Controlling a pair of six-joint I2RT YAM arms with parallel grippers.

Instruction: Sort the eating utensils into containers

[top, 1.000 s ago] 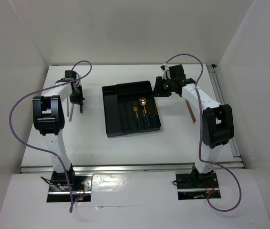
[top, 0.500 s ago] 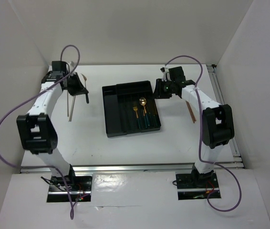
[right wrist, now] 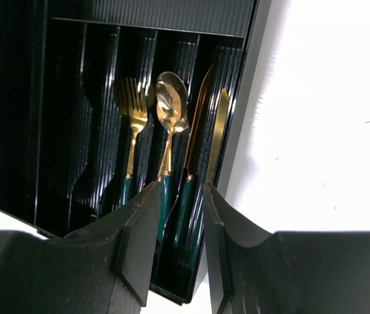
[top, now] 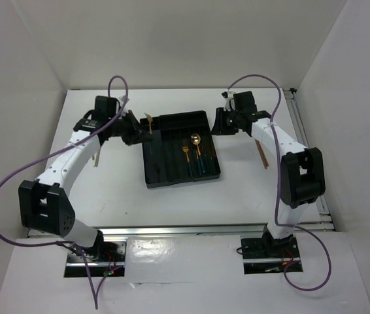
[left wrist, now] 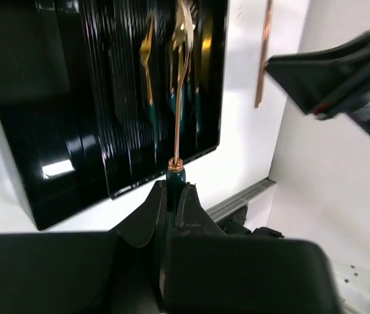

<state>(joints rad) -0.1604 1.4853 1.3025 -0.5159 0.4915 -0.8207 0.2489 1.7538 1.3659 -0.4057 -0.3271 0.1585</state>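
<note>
Bright white light; glare on tray (left wrist: 57, 169); wrist foreground blurred.

the left claw (top: 136, 129) has swung from the far left of the surface (top: 113, 186) across to the left edge of the black tray (top: 153, 157). its gold-headed utensil (top: 150, 121) now reaches over the tray's rim. that arm's elbow (top: 41, 208) has dropped nearer its base.
</note>
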